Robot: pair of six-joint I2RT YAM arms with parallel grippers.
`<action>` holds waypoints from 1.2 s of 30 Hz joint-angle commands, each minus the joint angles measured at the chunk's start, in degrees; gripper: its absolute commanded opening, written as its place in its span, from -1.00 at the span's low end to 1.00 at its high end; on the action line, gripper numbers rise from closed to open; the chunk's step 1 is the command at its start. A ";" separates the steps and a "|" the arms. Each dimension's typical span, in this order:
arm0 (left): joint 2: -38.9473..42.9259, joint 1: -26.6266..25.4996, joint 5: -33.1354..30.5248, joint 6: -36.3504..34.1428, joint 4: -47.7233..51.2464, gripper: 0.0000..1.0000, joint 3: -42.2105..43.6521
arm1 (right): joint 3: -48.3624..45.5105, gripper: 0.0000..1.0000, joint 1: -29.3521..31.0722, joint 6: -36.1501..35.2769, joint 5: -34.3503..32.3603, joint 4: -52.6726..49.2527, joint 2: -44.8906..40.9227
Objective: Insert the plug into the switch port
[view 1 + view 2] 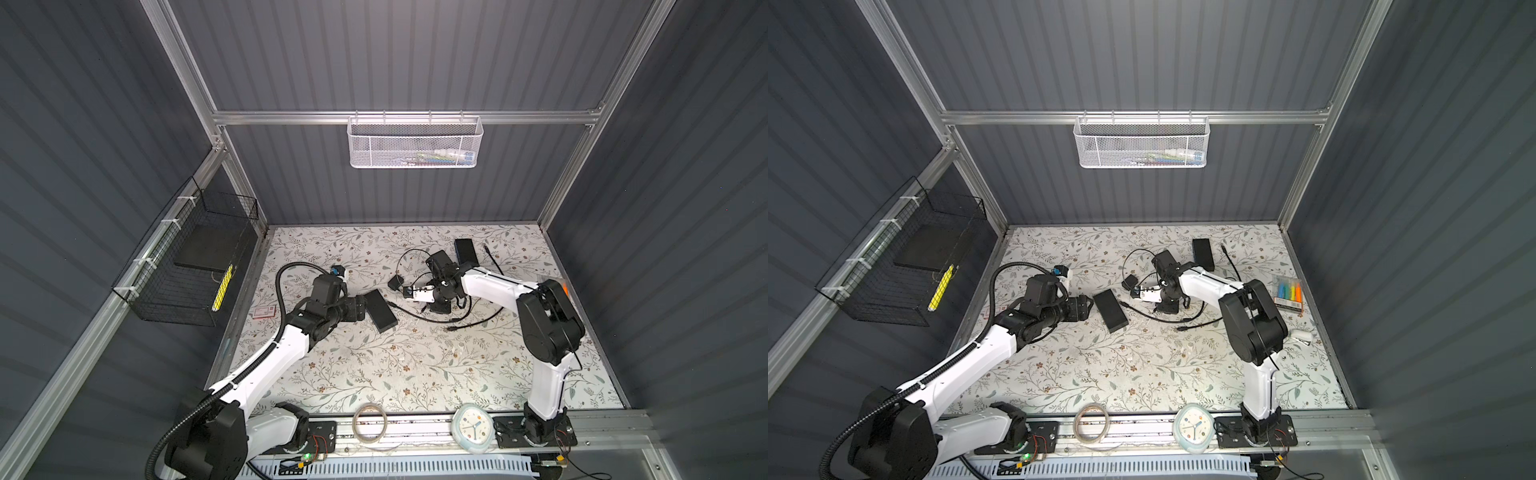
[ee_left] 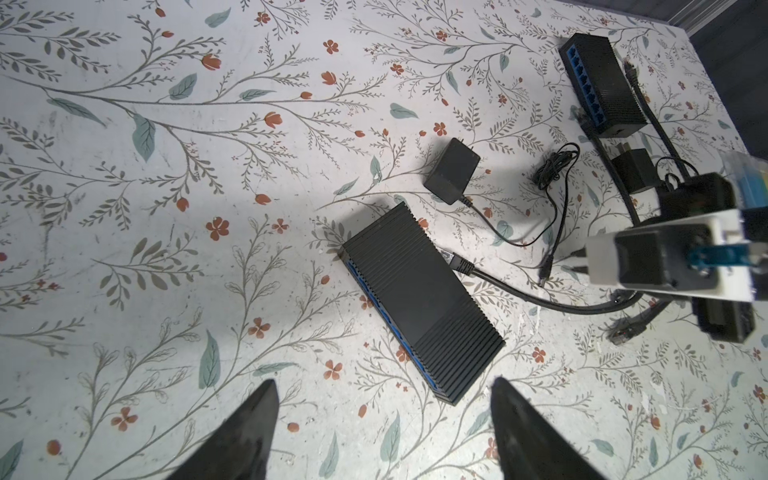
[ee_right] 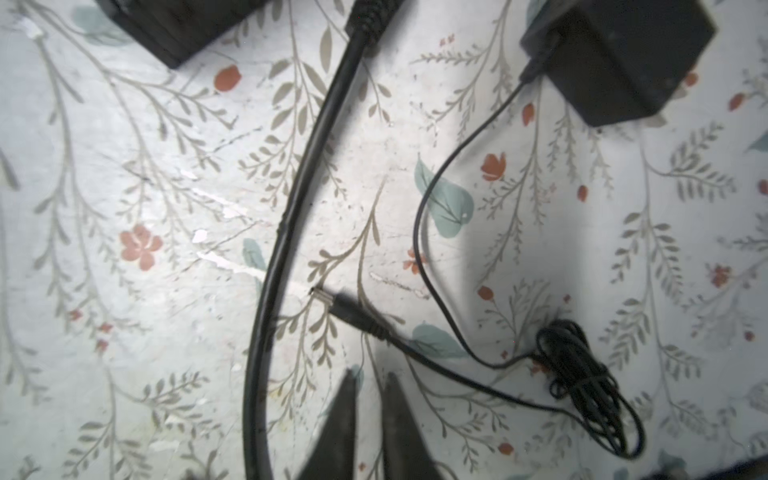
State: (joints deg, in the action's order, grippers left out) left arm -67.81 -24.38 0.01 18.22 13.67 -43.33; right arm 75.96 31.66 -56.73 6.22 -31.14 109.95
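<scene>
Nearby, slim black plug (image 3: 338,305), silver tip, right hand (image 3: 371,376) barely parted, left hand (image 2: 384,380) wide, both empty.

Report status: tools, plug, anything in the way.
Left tool open, beside the switch. Right tool barely open, empty, above the power plug. Plug loose on the table, not in any port. Thick cable lies right beside its tip.

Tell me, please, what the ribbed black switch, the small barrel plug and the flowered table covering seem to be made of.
The ribbed black switch: matte finned casing, plastic or painted metal, I cannot tell; its blue port faces look plastic. The barrel plug: shiny metal tip, black moulded plastic or rubber sleeve. The table covering: printed sheet, likely vinyl or paper, faintly glossy, scuffed white.
</scene>
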 commanded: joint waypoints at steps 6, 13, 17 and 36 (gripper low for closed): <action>-0.45 0.39 1.74 -0.20 -0.14 0.60 -1.42 | -1.53 -0.21 1.12 -4.59 -3.17 -1.18 0.43; 0.19 0.39 1.22 -0.88 0.31 0.60 -1.34 | 2.54 -0.14 1.91 -7.02 -3.99 -1.29 4.05; 0.53 0.39 1.15 -0.89 0.04 0.60 -0.80 | 5.30 -0.16 2.17 -8.29 -3.55 -2.43 6.50; 1.06 1.00 1.31 -0.96 -0.80 0.61 0.52 | 8.58 -0.41 2.90 -8.62 0.44 -8.36 9.95</action>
State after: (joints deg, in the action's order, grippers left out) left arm -67.77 -23.79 0.64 17.98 13.63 -43.33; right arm 84.03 34.11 -65.01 4.64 -37.15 118.06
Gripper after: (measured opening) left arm 0.804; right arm 0.299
